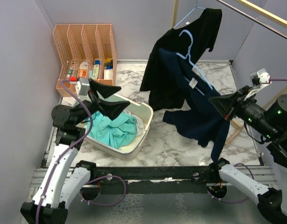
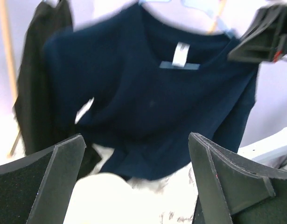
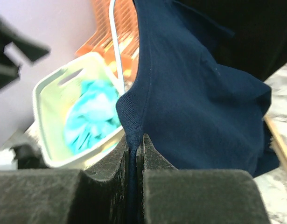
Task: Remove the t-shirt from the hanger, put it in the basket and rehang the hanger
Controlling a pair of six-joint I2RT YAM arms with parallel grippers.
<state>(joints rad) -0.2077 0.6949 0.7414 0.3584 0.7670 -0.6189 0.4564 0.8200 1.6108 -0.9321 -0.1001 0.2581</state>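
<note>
Nearest, the left gripper hovers over a pale tub of teal cloth, its jaws spread wide and holding nothing. Opposite, the right gripper has its pads pressed together on a fold of the navy t-shirt, beside a seam. The shirt hangs above mid-table, its neck caught on a light blue hanger. A black garment hangs just behind. An orange desk organiser stands far left. The step in hand appears to be pulling the shirt free. Next, the pinched fabric likely needs drawing down and sideways until the neck slips off the hanger's arm.
</note>
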